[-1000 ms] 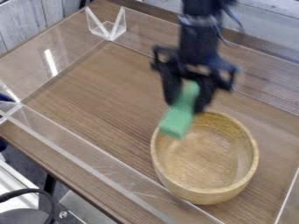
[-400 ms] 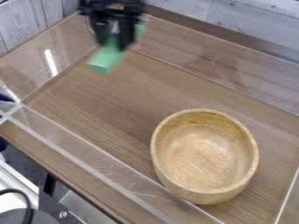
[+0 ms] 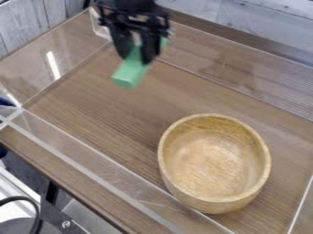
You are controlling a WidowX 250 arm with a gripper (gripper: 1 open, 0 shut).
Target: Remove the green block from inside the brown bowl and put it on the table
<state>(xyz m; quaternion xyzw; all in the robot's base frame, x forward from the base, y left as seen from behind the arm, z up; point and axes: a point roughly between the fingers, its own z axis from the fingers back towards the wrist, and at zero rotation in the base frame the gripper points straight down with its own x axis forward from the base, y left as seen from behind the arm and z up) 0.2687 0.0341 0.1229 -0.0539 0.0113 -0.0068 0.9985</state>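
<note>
The green block hangs tilted above the table, at the upper left of the view. My black gripper points down and is shut on the block's upper end. The brown bowl sits at the lower right with nothing inside it. Block and gripper are well to the left of and behind the bowl.
Low clear acrylic walls run along the table's edges. A small clear bracket-like piece stands at the back wall, just left of the arm.
The gripper carried the block up out of the bowl's rim area and far to the upper left, then shifted slightly right and lower. The bowl has stayed put.
</note>
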